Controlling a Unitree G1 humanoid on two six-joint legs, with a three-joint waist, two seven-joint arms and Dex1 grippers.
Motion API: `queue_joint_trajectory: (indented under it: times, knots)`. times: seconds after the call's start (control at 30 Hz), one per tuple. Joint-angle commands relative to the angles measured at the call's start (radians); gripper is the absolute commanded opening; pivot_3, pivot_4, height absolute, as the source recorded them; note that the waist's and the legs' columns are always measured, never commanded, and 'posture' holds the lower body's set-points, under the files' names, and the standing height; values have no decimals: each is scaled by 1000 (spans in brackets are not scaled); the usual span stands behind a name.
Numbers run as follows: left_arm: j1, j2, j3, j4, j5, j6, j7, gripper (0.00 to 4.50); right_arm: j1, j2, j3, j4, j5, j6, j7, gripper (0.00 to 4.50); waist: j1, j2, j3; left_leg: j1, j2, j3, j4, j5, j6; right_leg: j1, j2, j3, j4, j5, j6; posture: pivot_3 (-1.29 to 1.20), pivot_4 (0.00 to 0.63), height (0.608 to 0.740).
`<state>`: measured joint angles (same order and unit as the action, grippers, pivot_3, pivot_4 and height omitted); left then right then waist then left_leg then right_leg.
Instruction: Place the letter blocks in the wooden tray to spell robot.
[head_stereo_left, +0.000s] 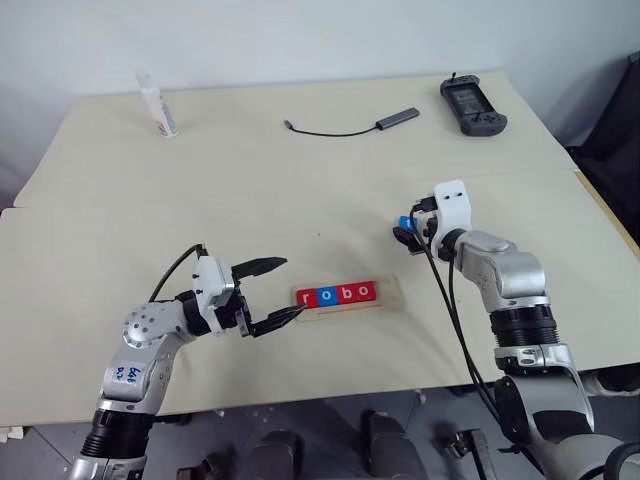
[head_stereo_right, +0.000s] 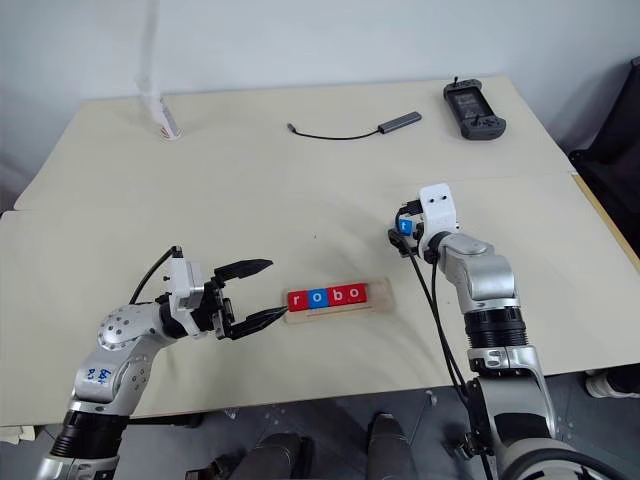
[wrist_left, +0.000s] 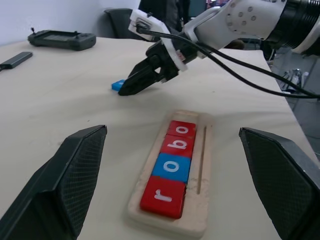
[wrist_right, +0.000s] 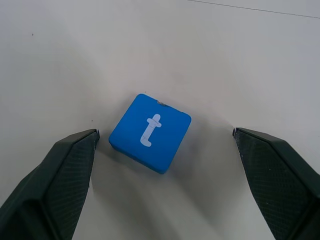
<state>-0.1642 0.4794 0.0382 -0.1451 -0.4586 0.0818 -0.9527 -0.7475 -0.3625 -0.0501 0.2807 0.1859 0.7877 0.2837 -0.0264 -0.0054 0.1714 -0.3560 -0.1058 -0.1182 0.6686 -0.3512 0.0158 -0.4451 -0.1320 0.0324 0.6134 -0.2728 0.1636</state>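
You are seeing the right gripper (wrist_right: 165, 140), jaws spread wide, hanging over the blue t block (wrist_right: 150, 133) mid-counter; the wooden tray (head_stereo_left: 391, 290) is lying nearer the front edge, holding r-o-b-o; the left gripper (head_stereo_left: 282, 290) is gaping beside it; a cable (head_stereo_left: 345, 128) and controller (head_stereo_left: 473, 105) are sitting by the far edge

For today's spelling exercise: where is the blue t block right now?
The blue t block lies flat on the table, outside the wooden tray, off past its empty end on the robot's right, between the open fingers of the right gripper.
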Motion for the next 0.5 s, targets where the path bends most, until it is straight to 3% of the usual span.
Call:
queue_joint_trajectory:
  times: [0.03,0.27,0.5]
  knots:
    - [14,6,14,-16,3,-28,-3,4500,0,36,-27,-13,-2,25,-51,3890,-2,0,0,0,0,0,0,0,0,0,0,0,0,0,0,0,150,740]
    - [14,3,9,5,4,-49,-15,4500,32,60,-21,-74,-11,50,-67,1551,-3,0,0,0,0,0,0,0,0,0,0,0,0,0,0,0,150,740]
    - [1,3,2,36,3,-64,-34,4500,90,-16,-21,-234,2,120,-11,1466,1,0,0,0,0,0,0,0,0,0,0,0,0,0,0,0,150,740]
